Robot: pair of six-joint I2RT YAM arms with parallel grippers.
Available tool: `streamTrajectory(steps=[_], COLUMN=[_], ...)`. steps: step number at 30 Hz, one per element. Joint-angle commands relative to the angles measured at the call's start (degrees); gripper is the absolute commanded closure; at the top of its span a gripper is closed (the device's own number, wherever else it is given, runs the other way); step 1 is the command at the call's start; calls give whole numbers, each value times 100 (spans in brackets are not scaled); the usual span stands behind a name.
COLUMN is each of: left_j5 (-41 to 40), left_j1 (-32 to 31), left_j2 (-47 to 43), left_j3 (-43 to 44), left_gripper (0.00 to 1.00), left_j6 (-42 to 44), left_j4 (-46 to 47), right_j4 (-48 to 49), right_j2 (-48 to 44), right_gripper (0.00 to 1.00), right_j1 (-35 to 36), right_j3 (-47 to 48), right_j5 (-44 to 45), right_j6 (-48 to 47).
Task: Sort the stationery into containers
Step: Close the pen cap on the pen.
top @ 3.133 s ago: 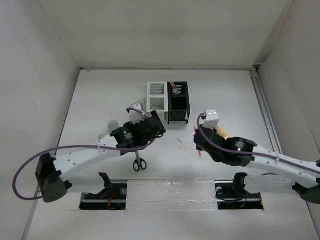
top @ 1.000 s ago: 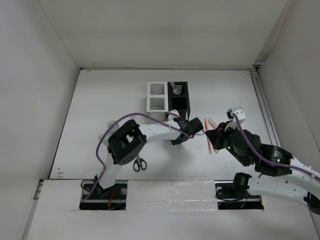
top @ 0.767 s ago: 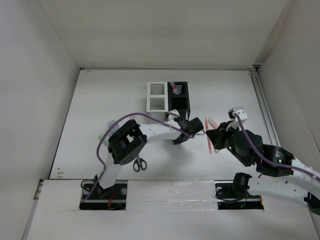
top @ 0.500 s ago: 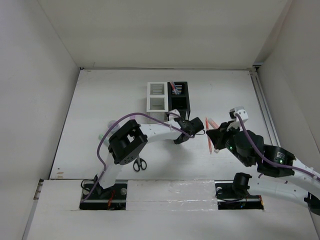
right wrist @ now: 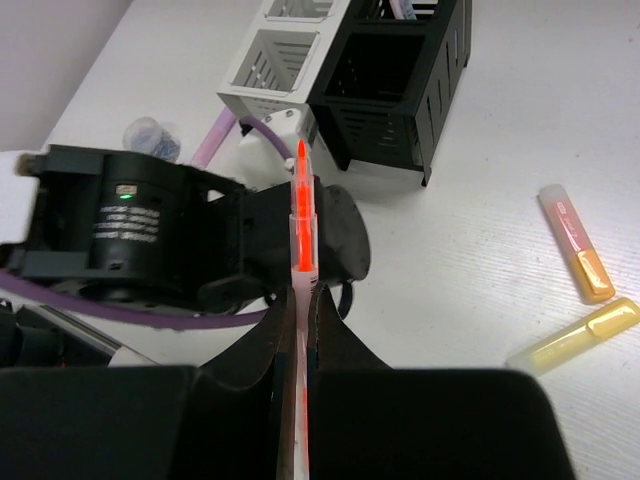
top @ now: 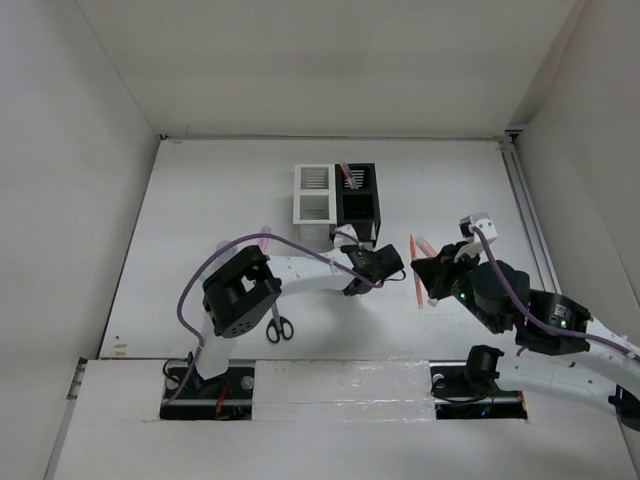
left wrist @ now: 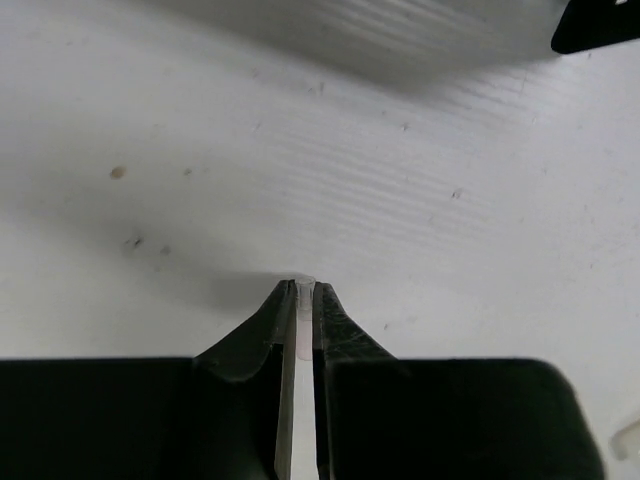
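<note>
My left gripper (left wrist: 303, 295) points down at the table and is shut on a tiny pale eraser (left wrist: 304, 290); in the top view it (top: 373, 267) sits just in front of the black container (top: 358, 196). My right gripper (right wrist: 303, 300) is shut on a slim red pen (right wrist: 301, 215) with a clear barrel, held above the table right of the left gripper (right wrist: 300, 240). The white container (right wrist: 272, 62) stands left of the black one (right wrist: 400, 70), which holds a pink pen (top: 346, 174).
Orange (right wrist: 577, 245) and yellow (right wrist: 575, 336) highlighters lie right of the black container. A bluish round piece (right wrist: 152, 135) and a pink pen (right wrist: 212, 138) lie left of the white one. Black scissors (top: 279, 326) lie near the left arm's base.
My left gripper has closed on the small eraser and pulled back slightly toward the near side, its elbow dropping left. The right arm with the red pen has risen.
</note>
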Motion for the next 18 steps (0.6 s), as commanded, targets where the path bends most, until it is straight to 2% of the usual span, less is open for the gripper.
streamTrajectory(steps=[1,4,8,13,14,15,18], left_j5=[-604,-1044,-1597,-1992,-2072,-2134,-2134], left_j1=[-149,-149,9,685,773,826,880], left_j2=[-969,-1322,-2156,-3395,-3614,-4060,-4731], left_j3=[-152,-213,-318,-617,-679,-749,-1153], left_gripper=[100,100,100,100,100,100,100], left_j6=[-126,-233,-303,73,214,807,1689], left_j4=[-438,-868,-1439,-1494,-1346,-1144,-73], right_j4=[402,464,665,1683,2181,2395,3301], right_j2=[-140,-149,333,545,598,798,1238], right_gripper=[100,100,100,100,100,100,100], right_j1=[-26,-26,-26,-26,-26,-26,-79], right_j3=[-29,23,94,-354,-442,-495,-635], right_j5=[-72,-72,-72,-361,-623,-800,-1702], right_j6=[-82,-82,-30,-213,-214,-214,-346])
